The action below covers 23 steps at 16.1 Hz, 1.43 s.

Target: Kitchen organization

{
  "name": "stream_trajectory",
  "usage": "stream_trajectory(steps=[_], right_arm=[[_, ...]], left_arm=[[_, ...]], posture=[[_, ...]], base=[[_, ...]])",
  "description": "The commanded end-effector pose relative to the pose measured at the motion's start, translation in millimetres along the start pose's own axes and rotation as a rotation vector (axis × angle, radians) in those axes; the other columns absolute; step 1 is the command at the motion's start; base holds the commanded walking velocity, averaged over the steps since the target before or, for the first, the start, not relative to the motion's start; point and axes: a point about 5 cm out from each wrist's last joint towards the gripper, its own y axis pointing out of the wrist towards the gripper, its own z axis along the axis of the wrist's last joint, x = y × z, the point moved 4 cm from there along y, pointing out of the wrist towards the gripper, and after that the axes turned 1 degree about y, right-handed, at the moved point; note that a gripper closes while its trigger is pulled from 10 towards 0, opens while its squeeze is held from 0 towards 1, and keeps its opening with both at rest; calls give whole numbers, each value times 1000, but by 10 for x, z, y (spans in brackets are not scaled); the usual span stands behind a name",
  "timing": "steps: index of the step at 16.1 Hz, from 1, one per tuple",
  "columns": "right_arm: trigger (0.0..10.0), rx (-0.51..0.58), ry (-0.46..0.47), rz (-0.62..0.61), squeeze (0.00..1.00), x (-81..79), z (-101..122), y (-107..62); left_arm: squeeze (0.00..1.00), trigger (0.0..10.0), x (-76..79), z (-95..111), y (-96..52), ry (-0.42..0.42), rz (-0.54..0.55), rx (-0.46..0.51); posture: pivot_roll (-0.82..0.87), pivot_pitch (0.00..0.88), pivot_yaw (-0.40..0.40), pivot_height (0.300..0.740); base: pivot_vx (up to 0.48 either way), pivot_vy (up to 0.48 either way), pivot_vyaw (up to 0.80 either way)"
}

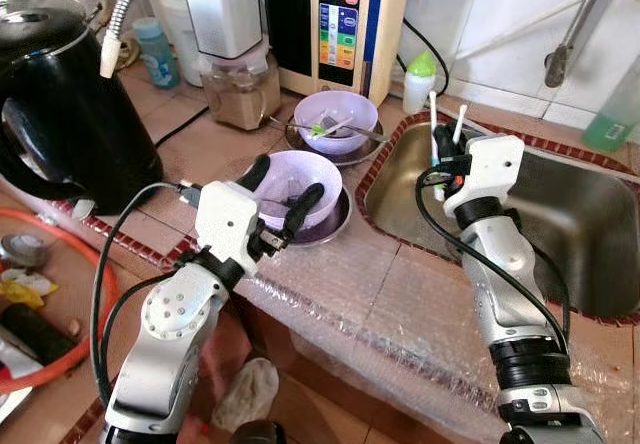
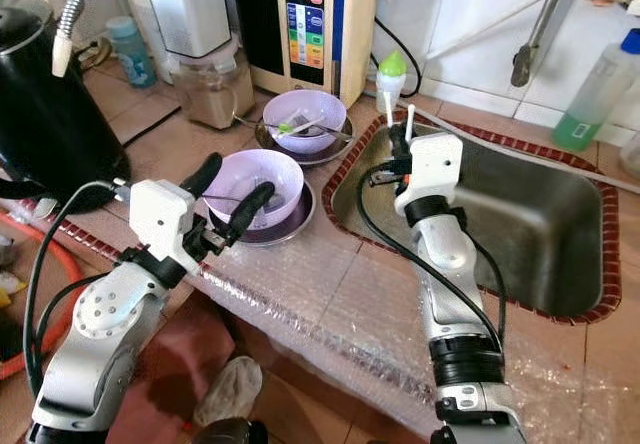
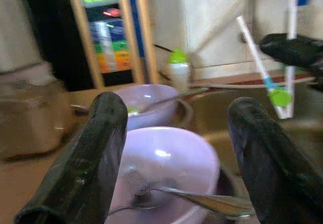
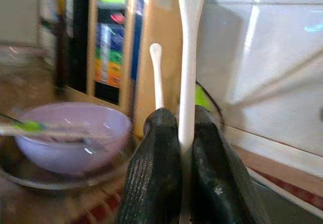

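We see a pair of white children's chopsticks pinched upright in our right gripper [image 4: 184, 148], its fingers closed on them, above the far-left corner of the steel sink [image 1: 580, 224]. Left of the sink, our left gripper [image 1: 278, 196] is spread wide around a lilac bowl [image 1: 290, 179] holding a spoon [image 3: 202, 200]. Behind it sits a second lilac bowl [image 1: 335, 119]. The tiled worktop [image 1: 215, 144] carries bubble wrap [image 1: 400, 309] at its near edge, a black kettle [image 1: 60, 104] far left, and a water dispenser [image 1: 345, 19] by the white-tiled wall [image 1: 500, 24].
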Motion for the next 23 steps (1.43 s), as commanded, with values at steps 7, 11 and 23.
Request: stream_trajectory(steps=[7,11,23], right_arm=[[10000,-180,-47,4,0,-235,-385,-10],[10000,-286,-42,-5,800,-200,-637,-86],[10000,-289,-94,-112,1000,-37,-665,-182]], left_arm=[[0,10000,12,-66,3,-16,-277,-135],[0,10000,101,-159,-23,-16,-424,-229],[0,10000,94,-143,233,36,-555,-230]], posture=[[41,7,-26,740],[28,0,-16,740],[-56,0,51,740]], base=[[0,0,0],[0,0,0],[0,0,0]])
